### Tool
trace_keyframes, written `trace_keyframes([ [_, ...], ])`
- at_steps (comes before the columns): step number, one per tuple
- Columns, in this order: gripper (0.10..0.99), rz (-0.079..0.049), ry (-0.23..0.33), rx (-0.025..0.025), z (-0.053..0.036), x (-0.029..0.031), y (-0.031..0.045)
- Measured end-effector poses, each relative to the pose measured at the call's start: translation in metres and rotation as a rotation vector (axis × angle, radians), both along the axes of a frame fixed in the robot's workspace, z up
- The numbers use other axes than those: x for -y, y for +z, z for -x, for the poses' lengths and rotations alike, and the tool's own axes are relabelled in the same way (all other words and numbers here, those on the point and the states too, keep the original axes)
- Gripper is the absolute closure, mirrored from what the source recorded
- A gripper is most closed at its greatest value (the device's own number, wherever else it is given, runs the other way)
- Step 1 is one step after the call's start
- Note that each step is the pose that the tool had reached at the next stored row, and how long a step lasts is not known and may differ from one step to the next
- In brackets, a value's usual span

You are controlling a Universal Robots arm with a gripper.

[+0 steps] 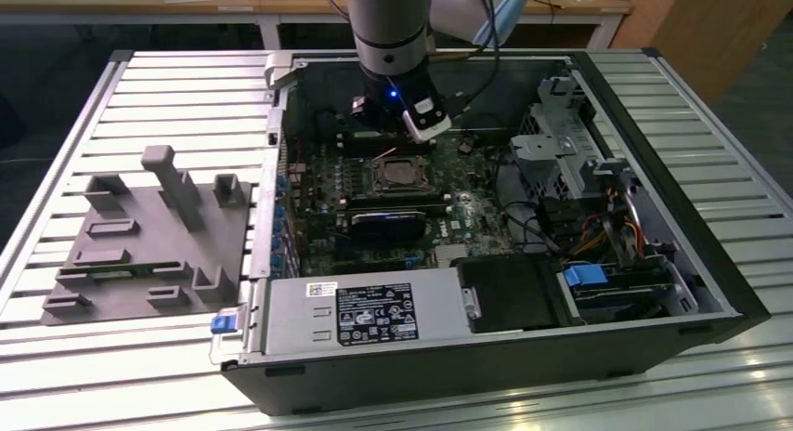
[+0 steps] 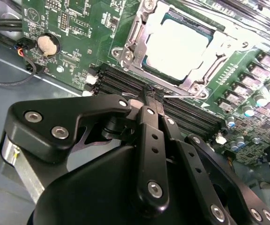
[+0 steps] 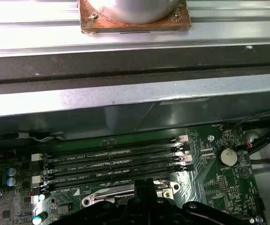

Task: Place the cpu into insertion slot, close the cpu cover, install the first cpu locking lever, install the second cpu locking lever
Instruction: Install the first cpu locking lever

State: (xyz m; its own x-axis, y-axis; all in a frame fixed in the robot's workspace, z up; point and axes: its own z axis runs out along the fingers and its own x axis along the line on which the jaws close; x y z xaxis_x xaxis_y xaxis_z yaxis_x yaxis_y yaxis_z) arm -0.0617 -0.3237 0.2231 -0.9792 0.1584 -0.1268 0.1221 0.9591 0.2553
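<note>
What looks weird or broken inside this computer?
Nothing looks broken, spilled or crooked. The cpu lies flat and straight, with the cpu cover down around it like a frame. The gripper, shut, is at the cover's edge, next to the memory slots.

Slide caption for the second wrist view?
Shut pincer at the memory slots, beside the cpu seated in the insertion slot.
</note>
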Motion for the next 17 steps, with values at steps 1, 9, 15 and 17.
trace_keyframes([
  [1,0.98,-0.001,0.0,0.0038,0.0,0.0,-0.0006],
  [9,0.98,0.005,0.0,0.0051,0.0001,-0.005,-0.0013],
  [15,0.98,0.006,0.0,0.0206,0.0007,-0.008,-0.0033],
  [17,0.98,0.011,0.0,0.0308,0.0011,-0.0088,-0.0043],
])
